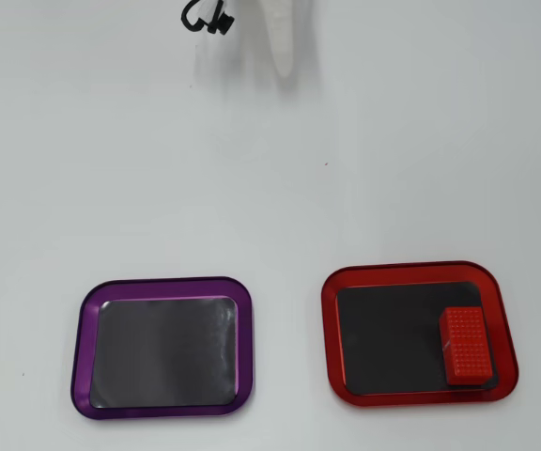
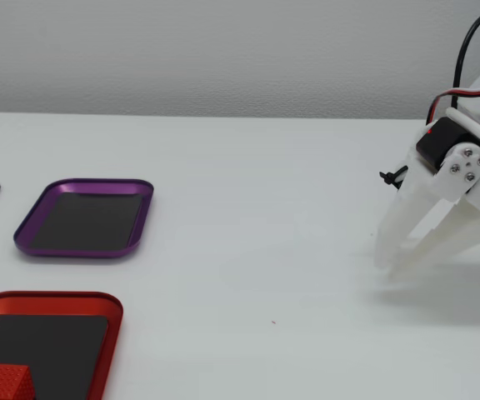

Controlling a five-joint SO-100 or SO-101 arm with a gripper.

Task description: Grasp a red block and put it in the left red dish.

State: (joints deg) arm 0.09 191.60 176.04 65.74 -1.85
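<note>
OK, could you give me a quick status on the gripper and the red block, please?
Gripper empty, fingers nearly together, tips near the table, far from both dishes. Red block lying inside the red dish. Purple dish empty. Nothing in the way.

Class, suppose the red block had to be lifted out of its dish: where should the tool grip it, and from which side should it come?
Grip the red block across its two long sides, coming straight down from above. It lies flat in the red dish, its right and lower edges close to the rim, so a sideways approach looks blocked.
</note>
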